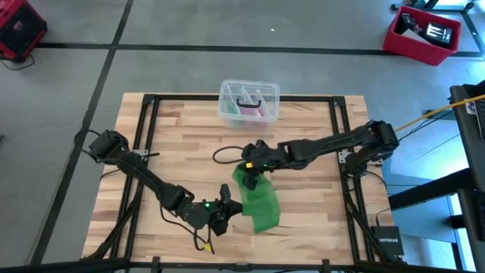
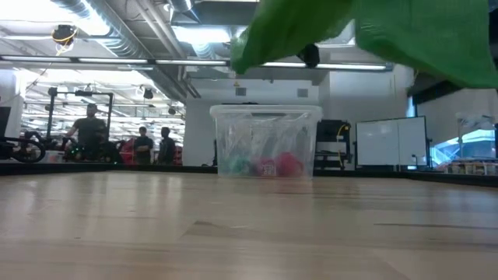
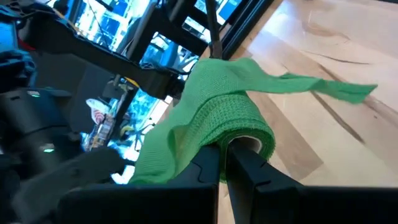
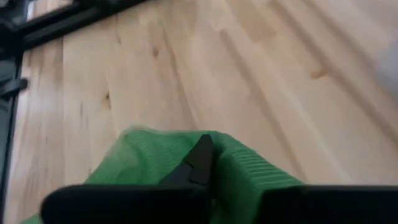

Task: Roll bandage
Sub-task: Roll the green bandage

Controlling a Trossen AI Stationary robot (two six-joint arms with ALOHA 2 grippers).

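From above, two dark arms meet over one wooden table [image 1: 303, 197]; one green bandage [image 1: 258, 201] stretches between the left gripper [image 1: 225, 208] and right gripper [image 1: 254, 168], near one clear plastic box [image 1: 248, 102]. At table level, the bandage hangs overhead. Left wrist: fingers [image 3: 245, 168] clamped together on the rolled end. Right wrist: fingers [image 4: 200, 158] pinch the fabric

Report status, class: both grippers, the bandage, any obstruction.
Left gripper shut on the bandage roll. Right gripper pinching the fabric. Plastic box well clear.
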